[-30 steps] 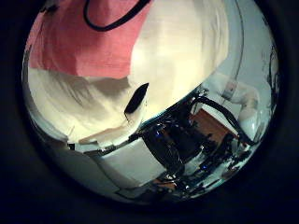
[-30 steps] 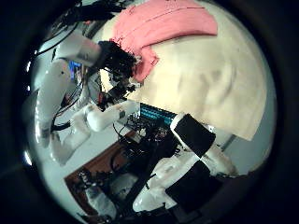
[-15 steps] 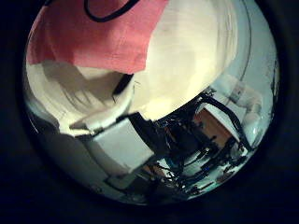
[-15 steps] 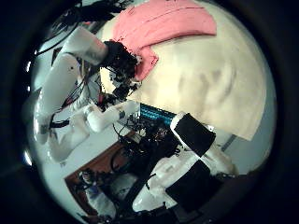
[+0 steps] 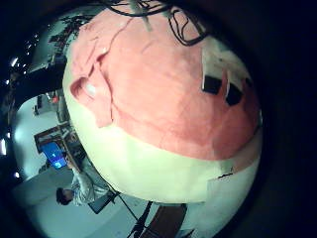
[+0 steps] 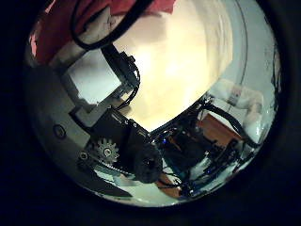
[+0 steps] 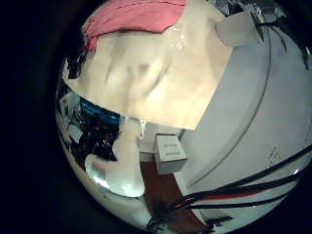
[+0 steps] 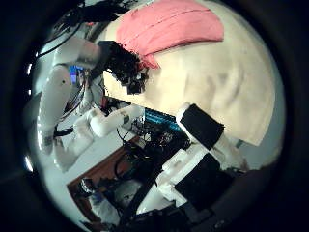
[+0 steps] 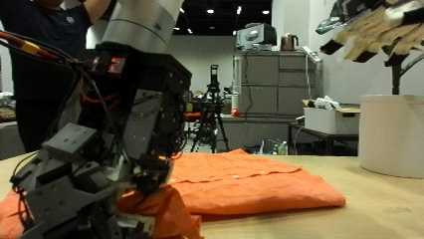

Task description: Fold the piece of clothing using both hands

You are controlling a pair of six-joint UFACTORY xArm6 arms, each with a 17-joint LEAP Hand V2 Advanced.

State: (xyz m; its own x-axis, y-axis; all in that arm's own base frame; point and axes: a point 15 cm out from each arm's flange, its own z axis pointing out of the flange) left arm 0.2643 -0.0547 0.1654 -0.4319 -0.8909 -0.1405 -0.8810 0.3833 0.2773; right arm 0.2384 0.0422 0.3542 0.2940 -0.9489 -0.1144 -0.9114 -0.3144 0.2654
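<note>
1. The orange garment (image 9: 259, 181) lies rumpled on the desk (image 9: 371, 199).
2. The left hand (image 9: 112, 149) sits at the garment's edge, fingers curled into the cloth.
3. The right hand (image 9: 375, 30) hangs high above the garment, fingers spread loose.

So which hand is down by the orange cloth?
The left hand: it is low, right at the cloth. The right hand is high in the air, fingers spread, holding nothing.

A light wooden counter (image 9: 331, 169) carries a white cylindrical container (image 9: 392, 134); behind stands a grey cabinet (image 9: 272, 85).
</note>
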